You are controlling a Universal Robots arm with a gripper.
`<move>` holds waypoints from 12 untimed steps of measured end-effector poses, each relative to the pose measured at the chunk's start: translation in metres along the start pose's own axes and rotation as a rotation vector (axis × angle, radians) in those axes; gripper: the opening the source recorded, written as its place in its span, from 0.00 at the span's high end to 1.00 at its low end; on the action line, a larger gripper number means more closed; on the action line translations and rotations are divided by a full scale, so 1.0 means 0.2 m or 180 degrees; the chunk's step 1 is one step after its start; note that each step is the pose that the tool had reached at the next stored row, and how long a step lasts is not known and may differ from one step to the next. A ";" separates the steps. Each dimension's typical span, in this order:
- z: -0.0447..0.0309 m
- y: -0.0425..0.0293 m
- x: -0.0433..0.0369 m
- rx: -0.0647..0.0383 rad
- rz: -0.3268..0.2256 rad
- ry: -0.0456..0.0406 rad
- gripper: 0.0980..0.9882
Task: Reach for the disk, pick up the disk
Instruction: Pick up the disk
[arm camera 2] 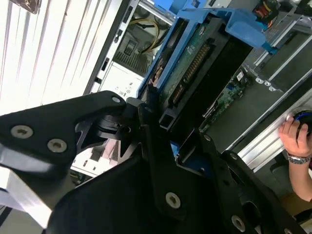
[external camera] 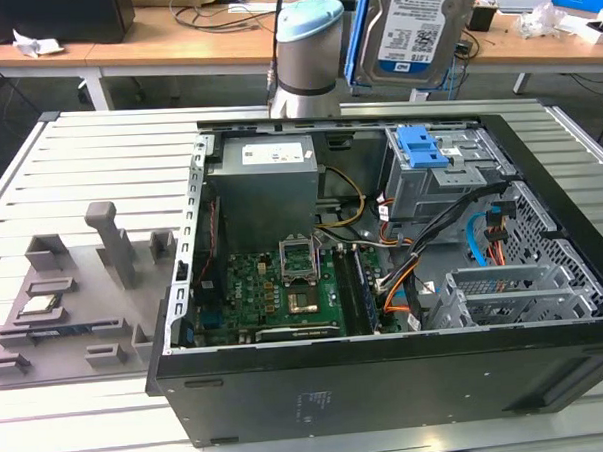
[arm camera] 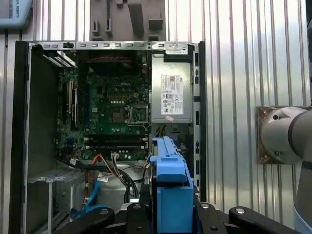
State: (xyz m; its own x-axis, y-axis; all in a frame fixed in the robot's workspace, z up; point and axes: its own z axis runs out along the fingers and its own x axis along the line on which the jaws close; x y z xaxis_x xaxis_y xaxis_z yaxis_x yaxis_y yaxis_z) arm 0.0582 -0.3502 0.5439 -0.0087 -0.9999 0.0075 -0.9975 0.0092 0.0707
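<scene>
Gripping the flat silver-grey, blue-bracketed disk (external camera: 413, 26) by its edges in my black claw (arm camera: 171, 210), open black computer case (external camera: 388, 382) well below the claw so nothing snags

Far desks (external camera: 154, 47): wooden tops, white legs; cables (external camera: 207, 12) lay across them.
Floor (external camera: 26, 98): was dark grey.
Work table (external camera: 88, 155): ribbed metal, unevenly lit.

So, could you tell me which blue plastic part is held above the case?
The bracket framing the disk, held in the gripper; the blue latch sits on the drive cage.
</scene>
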 end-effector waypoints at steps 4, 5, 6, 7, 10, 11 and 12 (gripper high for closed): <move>-0.008 -0.111 -0.005 -0.0006 0.0000 0.0000 0.70; -0.010 -0.139 -0.006 -0.0008 0.0001 0.0000 0.70; -0.013 -0.179 -0.008 -0.0010 0.0001 0.0000 0.70; -0.016 -0.220 -0.009 -0.0011 0.0001 0.0000 0.70; -0.020 -0.290 -0.012 -0.0016 0.0001 0.0000 0.70; -0.022 -0.309 -0.013 -0.0017 0.0001 0.0000 0.70; -0.024 -0.336 -0.014 -0.0018 0.0000 0.0001 0.70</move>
State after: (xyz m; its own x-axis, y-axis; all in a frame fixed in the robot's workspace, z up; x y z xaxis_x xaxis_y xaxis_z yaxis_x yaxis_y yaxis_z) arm 0.1256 -0.3479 0.5439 -0.0088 -0.9999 0.0077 -0.9970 0.0093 0.0764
